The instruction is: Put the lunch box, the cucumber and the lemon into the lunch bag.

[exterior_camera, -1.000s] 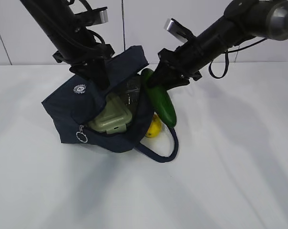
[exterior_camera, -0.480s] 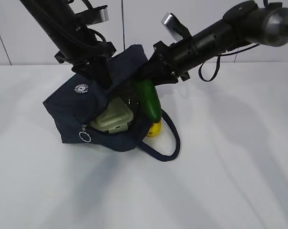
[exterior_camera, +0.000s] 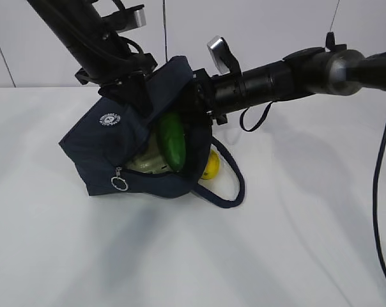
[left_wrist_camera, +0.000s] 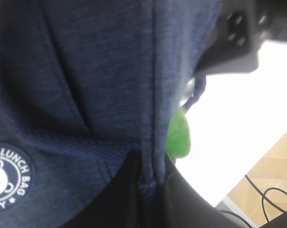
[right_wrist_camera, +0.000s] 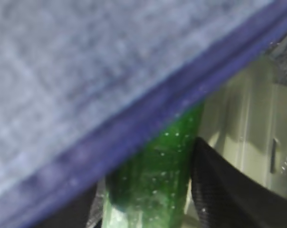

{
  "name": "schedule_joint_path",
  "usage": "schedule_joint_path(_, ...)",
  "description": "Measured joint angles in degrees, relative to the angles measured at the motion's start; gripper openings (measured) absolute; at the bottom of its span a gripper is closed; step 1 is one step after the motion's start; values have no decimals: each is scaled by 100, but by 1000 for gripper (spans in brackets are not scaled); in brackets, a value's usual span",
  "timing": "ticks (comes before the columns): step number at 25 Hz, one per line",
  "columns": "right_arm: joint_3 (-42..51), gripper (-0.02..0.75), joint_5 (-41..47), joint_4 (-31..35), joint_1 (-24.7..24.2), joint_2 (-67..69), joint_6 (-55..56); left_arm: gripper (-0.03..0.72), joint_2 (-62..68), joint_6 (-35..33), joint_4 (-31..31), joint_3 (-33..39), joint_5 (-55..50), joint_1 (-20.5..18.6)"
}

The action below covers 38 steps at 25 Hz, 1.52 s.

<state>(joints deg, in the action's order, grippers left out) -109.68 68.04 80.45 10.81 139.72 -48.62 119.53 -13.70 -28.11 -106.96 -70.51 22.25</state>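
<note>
The navy lunch bag [exterior_camera: 94, 150] lies tilted on the white table, its mouth facing right and held up. My left gripper [exterior_camera: 137, 94] is shut on the bag's upper rim; in the left wrist view a fold of fabric [left_wrist_camera: 150, 142] is pinched between the jaws of the left gripper [left_wrist_camera: 150, 183]. The dark green cucumber [exterior_camera: 172, 144] slants down inside the mouth, over the pale green lunch box [exterior_camera: 142, 164]. My right gripper [exterior_camera: 196, 96] is at the mouth, opening around the cucumber [right_wrist_camera: 157, 175], with the lunch box lid [right_wrist_camera: 248, 128] behind it. The yellow lemon [exterior_camera: 211, 167] sits on the table outside the bag.
One loop handle [exterior_camera: 236, 185] lies on the table around the lemon. The zipper's ring pull [exterior_camera: 119, 184] hangs at the bag's front. The right arm [exterior_camera: 295, 70] reaches in from the right, above the table. A wall stands close behind.
The right gripper has moved left with the cucumber, from outside the bag's right edge into its mouth over the lunch box. The left gripper keeps its hold on the rim.
</note>
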Motion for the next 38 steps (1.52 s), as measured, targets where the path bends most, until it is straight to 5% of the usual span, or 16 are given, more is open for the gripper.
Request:
schedule_joint_path(9, 22, 465, -33, 502, 132, 227, -246, 15, 0, 0, -44, 0, 14, -22)
schedule_joint_path(33, 22, 440, -598, 797, 132, 227, -613, 15, 0, 0, -77, 0, 14, -22)
schedule_joint_path(38, 22, 439, -273, 339, 32, 227, -436, 15, 0, 0, -77, 0, 14, -22)
